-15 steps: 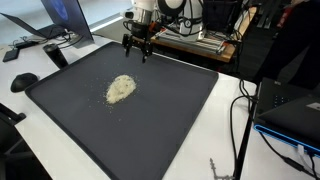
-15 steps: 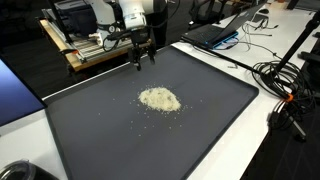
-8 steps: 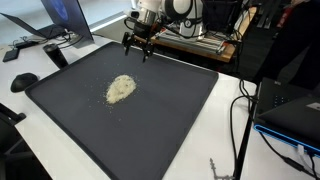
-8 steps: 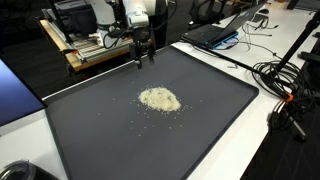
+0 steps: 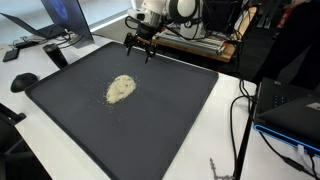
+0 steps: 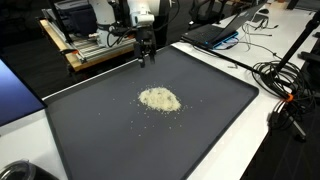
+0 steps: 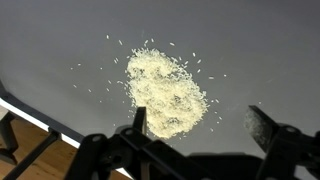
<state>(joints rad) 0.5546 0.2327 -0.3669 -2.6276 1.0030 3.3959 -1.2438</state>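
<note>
Your gripper (image 5: 140, 55) hangs over the far edge of the dark mat (image 5: 170, 115), fingers spread wide and nothing between them. In both exterior views it is well apart from the grain pile (image 5: 121, 88), which lies near the middle of the mat, a little toward the gripper's end.

Only the wrist view shows you the pile (image 7: 163, 90) closely: a pale, dense heap with loose grains scattered around it on the mat (image 7: 60, 50), and the two fingers (image 7: 140, 120) standing apart at the bottom edge. It also catches a strip of wood (image 7: 20, 125) at the lower left, beyond the mat's border.

The exterior views give what the wrist misses. An exterior view shows the gripper (image 6: 145, 56) above the mat (image 6: 215, 115), the grain pile (image 6: 159, 99) with stray specks beside it, a wooden rack (image 6: 85, 55) behind holding hardware too blurred to name, a laptop (image 6: 215, 35) and a tangle of cables (image 6: 285, 80). An exterior view adds a mouse (image 5: 24, 81) just off the mat's corner.

The mat's raised rim holds only the grains.
</note>
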